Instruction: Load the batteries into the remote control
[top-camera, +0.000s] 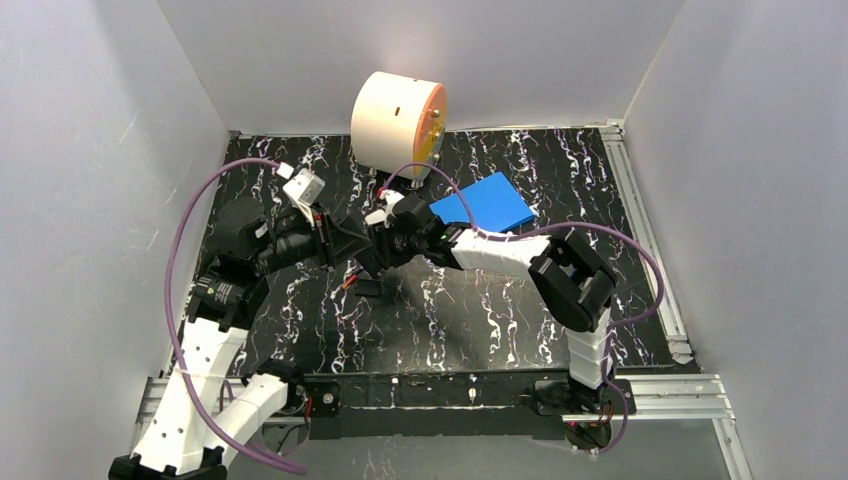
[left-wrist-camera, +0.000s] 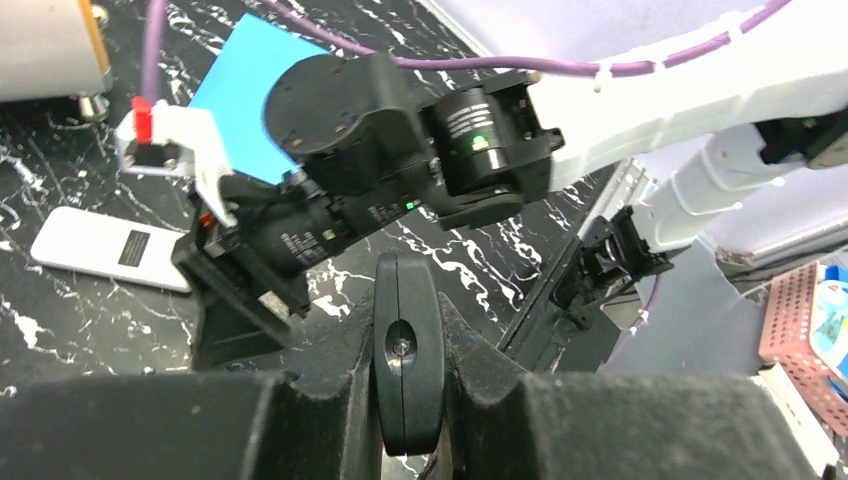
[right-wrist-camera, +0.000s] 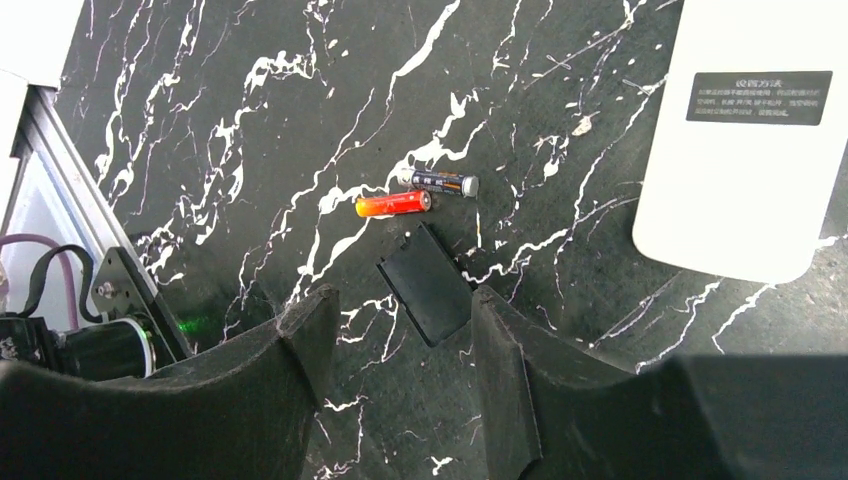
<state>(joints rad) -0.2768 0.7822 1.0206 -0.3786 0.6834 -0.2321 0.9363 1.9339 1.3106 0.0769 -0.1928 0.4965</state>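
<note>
In the left wrist view my left gripper (left-wrist-camera: 406, 335) is shut on a black remote control (left-wrist-camera: 408, 350), held edge-on above the table. The batteries lie side by side on the black marbled table (right-wrist-camera: 250, 120): an orange-red one (right-wrist-camera: 393, 204) and a dark one (right-wrist-camera: 445, 183). A flat black battery cover (right-wrist-camera: 428, 283) lies just below them. My right gripper (right-wrist-camera: 403, 305) hangs open over the cover's near end, with nothing between its fingers. A white remote (right-wrist-camera: 745, 140) lies face down to the right. From above, both grippers (top-camera: 345, 245) (top-camera: 377, 262) meet at the table's middle.
A cream and orange cylinder (top-camera: 398, 122) stands at the back of the table. A blue flat block (top-camera: 485, 203) lies to its right, behind the right arm. Metal rails (top-camera: 640, 220) run along the table's right edge.
</note>
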